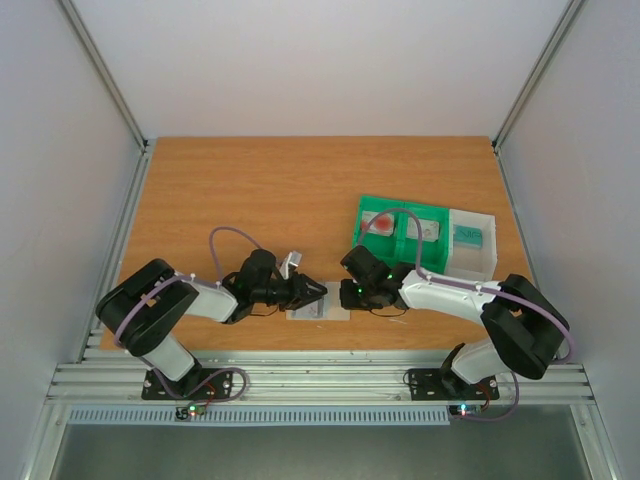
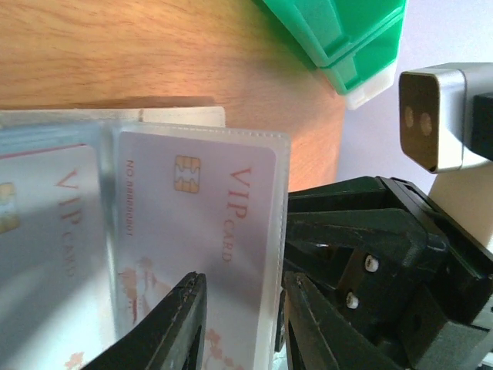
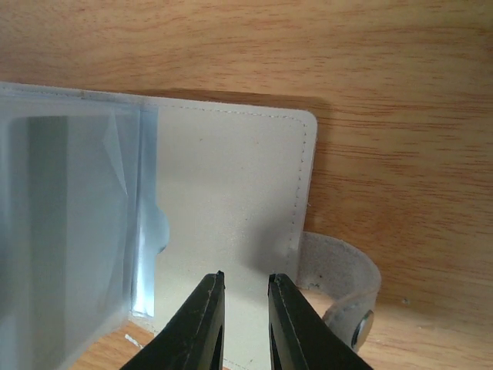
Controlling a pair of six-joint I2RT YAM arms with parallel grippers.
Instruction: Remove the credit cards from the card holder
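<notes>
Right gripper (image 3: 245,320) is part open over the card holder's (image 3: 231,200) cover, apparently to anchor it. At nine o'clock, left gripper (image 2: 240,324) is part open around the edge of the VIP card's sleeve, seemingly for extraction.

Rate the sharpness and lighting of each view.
Top external: evenly lit, sharp, but the card holder is tiny between the arms. Left wrist: VIP card print is readable, warm glare on the table. Right wrist: wood grain is crisp, nearest sleeve is hazy.

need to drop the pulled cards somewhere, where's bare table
Free: the far half of the table and the strip left of the green tray. Crowded: the near middle, where left hand and right hand meet over the card holder.
</notes>
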